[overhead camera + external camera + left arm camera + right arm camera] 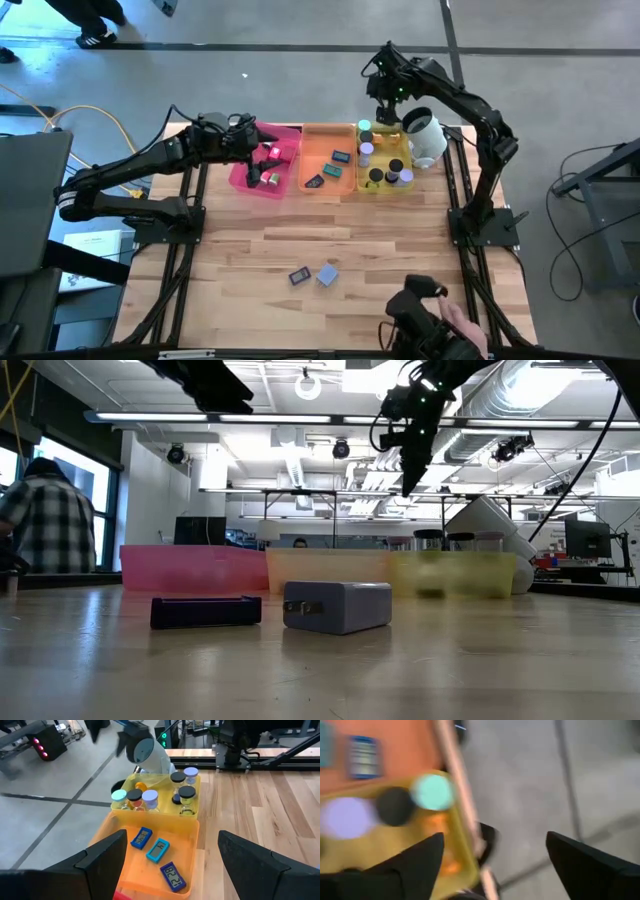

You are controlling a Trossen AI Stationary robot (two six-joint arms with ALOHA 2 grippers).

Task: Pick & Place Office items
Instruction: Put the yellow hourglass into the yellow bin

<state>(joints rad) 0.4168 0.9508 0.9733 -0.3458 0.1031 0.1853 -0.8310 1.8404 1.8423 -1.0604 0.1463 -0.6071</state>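
Three trays stand side by side at the table's far edge: pink [285,140], orange [325,140], yellow [385,188]. Small red and green pieces [270,165] lie in the pink tray, blue flat rectangles [159,849] in the orange, several round lidded jars [150,797] in the yellow. A dark blue rectangle [298,276] and a lavender block [327,275] lie flat on the near table. My left gripper [255,152] hovers open over the pink tray, empty in the left wrist view [172,837]. My right gripper [385,112] hangs open above the yellow tray's far end [495,837].
A white cup [425,140] lies tilted beside the yellow tray's right side. A person's hand with a dark object [430,315] is at the table's near right edge. Bare wood spans the table's middle between the trays and the two loose pieces.
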